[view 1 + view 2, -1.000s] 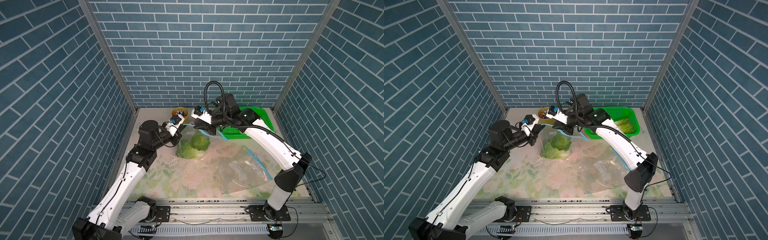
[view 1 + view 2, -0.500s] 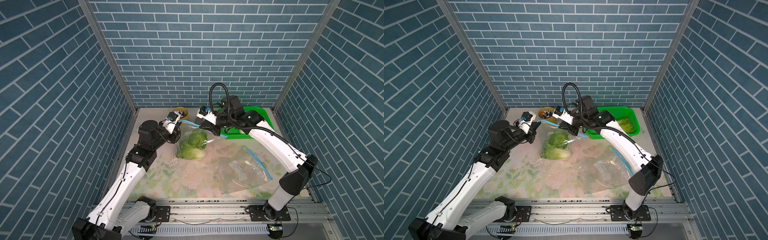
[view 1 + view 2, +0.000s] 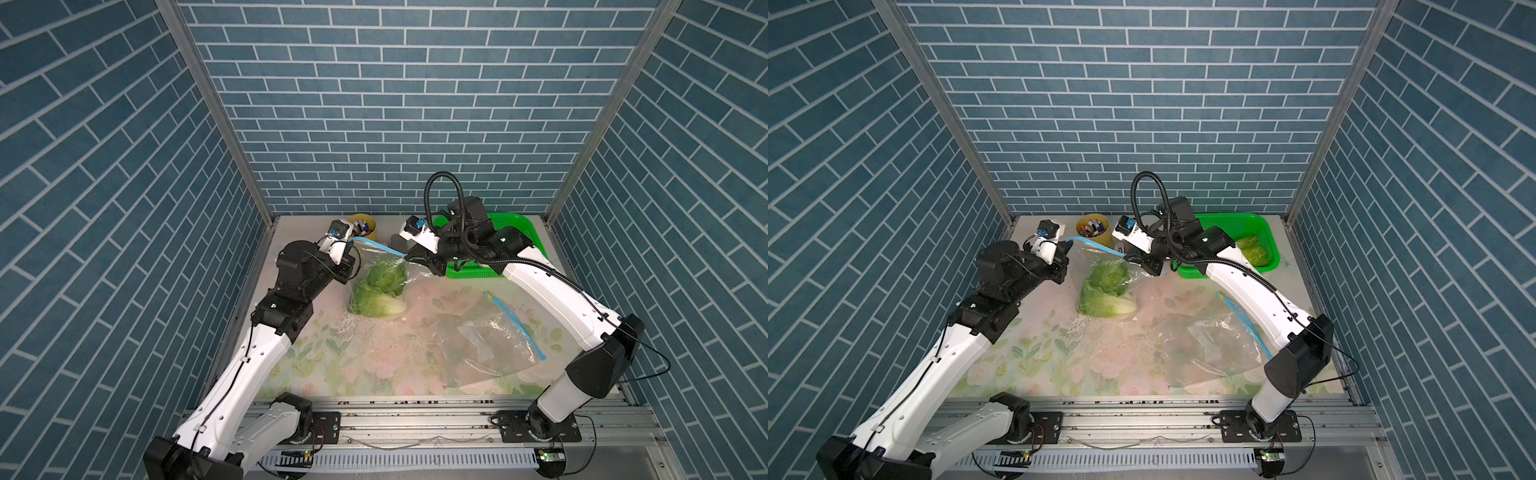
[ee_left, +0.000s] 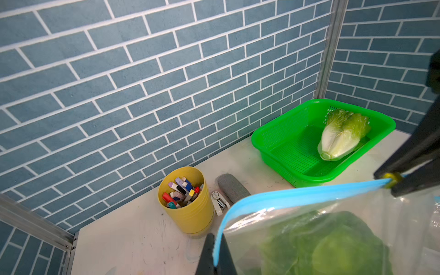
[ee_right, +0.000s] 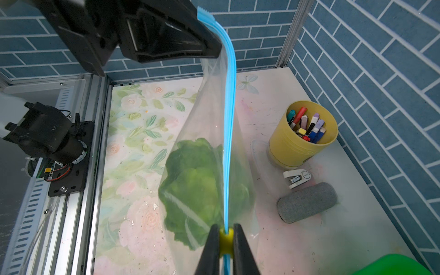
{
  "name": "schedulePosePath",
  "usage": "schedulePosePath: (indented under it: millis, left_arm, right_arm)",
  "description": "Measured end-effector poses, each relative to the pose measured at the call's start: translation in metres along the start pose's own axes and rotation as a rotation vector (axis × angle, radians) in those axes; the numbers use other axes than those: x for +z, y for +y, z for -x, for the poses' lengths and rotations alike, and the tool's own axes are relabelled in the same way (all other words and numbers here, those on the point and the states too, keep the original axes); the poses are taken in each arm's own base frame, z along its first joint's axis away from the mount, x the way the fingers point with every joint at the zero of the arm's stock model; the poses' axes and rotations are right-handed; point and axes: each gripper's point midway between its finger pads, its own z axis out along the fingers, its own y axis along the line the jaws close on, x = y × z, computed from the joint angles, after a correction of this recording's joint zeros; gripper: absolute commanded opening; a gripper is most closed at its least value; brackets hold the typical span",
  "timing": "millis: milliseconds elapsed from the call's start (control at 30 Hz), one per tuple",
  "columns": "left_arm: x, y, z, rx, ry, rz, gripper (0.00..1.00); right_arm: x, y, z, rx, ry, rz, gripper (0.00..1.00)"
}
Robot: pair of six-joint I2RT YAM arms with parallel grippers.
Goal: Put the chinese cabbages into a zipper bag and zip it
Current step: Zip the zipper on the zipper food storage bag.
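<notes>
A clear zipper bag hangs over the mat between my two grippers, with two chinese cabbages inside it. My left gripper is shut on one end of the bag's blue zip strip. My right gripper is shut on the yellow slider near the strip's other end. The strip runs taut as one line between them. A third cabbage lies in the green basket.
A second, empty zipper bag lies flat on the floral mat at the front right. At the back stand a yellow cup of markers, a white stapler and a grey case. Brick walls enclose the table.
My right gripper has slid to the right along the blue strip, away from the left gripper. The strip between them has grown longer and tauter, and the bag has shifted slightly.
</notes>
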Motion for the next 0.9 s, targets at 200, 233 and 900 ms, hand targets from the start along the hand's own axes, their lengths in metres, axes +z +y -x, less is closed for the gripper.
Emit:
schedulePosePath:
  millis: [200,233,900]
  left_arm:
    - [0.000,0.010,-0.001,-0.025,0.010,0.045,0.00]
    - [0.000,0.012,-0.001,-0.029,0.012,0.052,0.00]
    - [0.002,0.032,-0.013,-0.120,0.052,0.131,0.00]
  right_arm:
    - [-0.005,-0.002,-0.006,0.010,0.008,-0.023,0.00]
    - [-0.006,-0.002,-0.007,0.012,0.010,-0.026,0.00]
    - [-0.017,0.002,-0.033,0.056,0.026,-0.066,0.00]
